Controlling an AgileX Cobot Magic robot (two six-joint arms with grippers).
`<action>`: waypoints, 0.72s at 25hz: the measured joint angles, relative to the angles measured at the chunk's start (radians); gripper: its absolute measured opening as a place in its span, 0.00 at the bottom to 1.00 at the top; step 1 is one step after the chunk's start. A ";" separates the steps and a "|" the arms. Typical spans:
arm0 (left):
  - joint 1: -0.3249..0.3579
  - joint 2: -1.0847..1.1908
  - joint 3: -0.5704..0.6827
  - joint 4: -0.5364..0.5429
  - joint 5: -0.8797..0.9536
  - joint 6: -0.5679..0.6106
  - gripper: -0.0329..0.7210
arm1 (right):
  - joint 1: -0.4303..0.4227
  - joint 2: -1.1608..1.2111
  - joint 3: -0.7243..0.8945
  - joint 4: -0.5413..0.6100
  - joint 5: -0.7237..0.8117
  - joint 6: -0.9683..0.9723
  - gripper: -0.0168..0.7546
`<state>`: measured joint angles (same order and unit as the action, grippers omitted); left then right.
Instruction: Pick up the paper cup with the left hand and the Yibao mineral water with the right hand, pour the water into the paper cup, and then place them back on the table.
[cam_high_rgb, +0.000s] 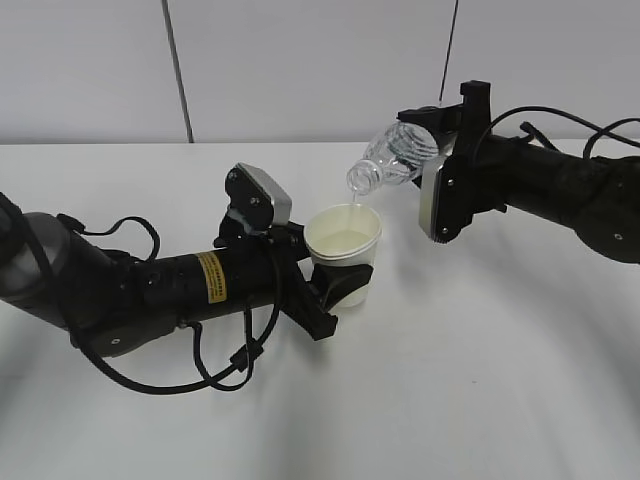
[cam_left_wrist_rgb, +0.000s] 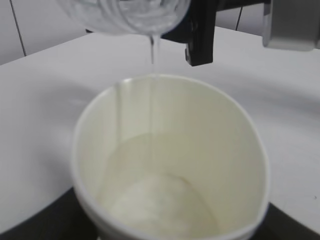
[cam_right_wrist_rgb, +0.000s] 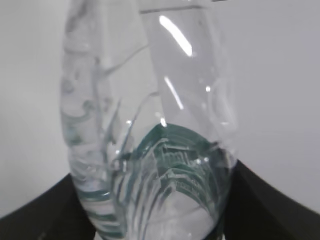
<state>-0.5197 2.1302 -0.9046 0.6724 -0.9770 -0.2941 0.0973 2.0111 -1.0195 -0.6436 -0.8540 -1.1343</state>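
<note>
above the paper cup (cam_high_rgb: 342, 243), tilted bottle (cam_high_rgb: 395, 155), clear plastic

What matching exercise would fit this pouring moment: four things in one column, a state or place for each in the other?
Things
1. paper cup
2. Yibao mineral water
3. water
4. table

States
A. tipped, neck lower, held by the right hand
B. thin stream falling
C. white, beneath both arms
D. upright, partly filled, held by the left hand

Pairs: 1-D, 2-A, 3-B, 4-C
</note>
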 joint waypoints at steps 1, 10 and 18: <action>0.000 0.000 0.000 0.000 0.000 0.000 0.59 | 0.000 0.000 0.000 0.000 0.000 0.019 0.63; 0.000 0.000 0.000 -0.011 0.000 0.000 0.59 | 0.000 0.000 0.002 0.000 -0.002 0.130 0.63; 0.000 0.000 0.000 -0.046 0.000 0.000 0.59 | 0.000 0.000 0.002 0.001 -0.004 0.488 0.63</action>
<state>-0.5197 2.1302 -0.9046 0.6269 -0.9766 -0.2941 0.0973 2.0111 -1.0175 -0.6427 -0.8579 -0.6465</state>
